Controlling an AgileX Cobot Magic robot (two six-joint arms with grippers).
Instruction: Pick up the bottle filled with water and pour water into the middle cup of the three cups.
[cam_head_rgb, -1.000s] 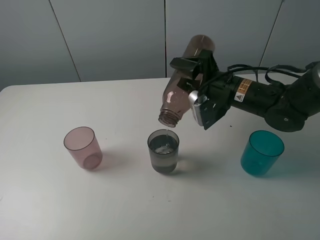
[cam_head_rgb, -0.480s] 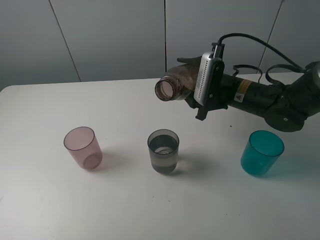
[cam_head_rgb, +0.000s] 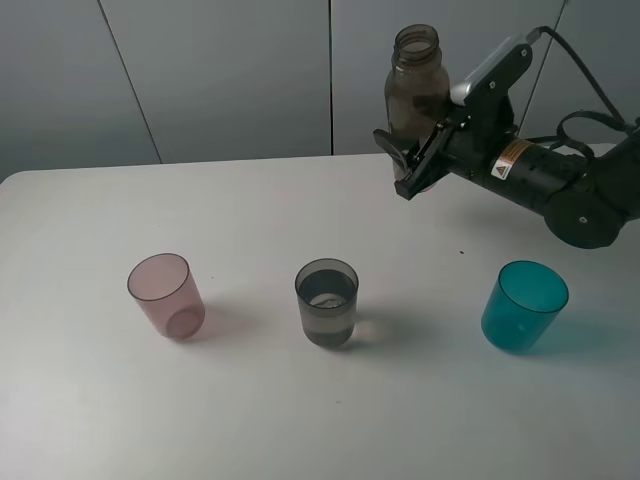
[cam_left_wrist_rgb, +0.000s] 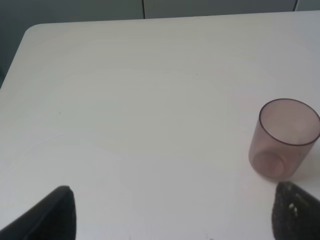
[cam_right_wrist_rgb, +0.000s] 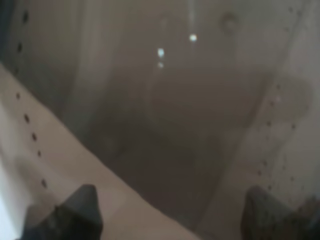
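Observation:
The bottle (cam_head_rgb: 417, 92) is smoky brown and see-through. It stands upright in the air above the table's far side, neck up. My right gripper (cam_head_rgb: 412, 160) is shut on its lower part. In the right wrist view the bottle (cam_right_wrist_rgb: 180, 100) fills the picture between the two dark fingertips (cam_right_wrist_rgb: 75, 215). The middle cup (cam_head_rgb: 327, 303), smoky grey, holds water and stands in front of the bottle and to its left. A pink cup (cam_head_rgb: 166, 296) stands to its left and a teal cup (cam_head_rgb: 524, 305) to its right. My left gripper (cam_left_wrist_rgb: 175, 220) is open, near the pink cup (cam_left_wrist_rgb: 285, 137).
The white table (cam_head_rgb: 300, 200) runs back to a grey panelled wall (cam_head_rgb: 220, 70). The right arm (cam_head_rgb: 560, 185) and its cables reach in over the table's far right corner. The table's left edge (cam_left_wrist_rgb: 15, 55) shows in the left wrist view.
The bottle has swung from tipped mouth-down over the middle cup, through level, to upright, moving up and back to the right. The stream of water has stopped.

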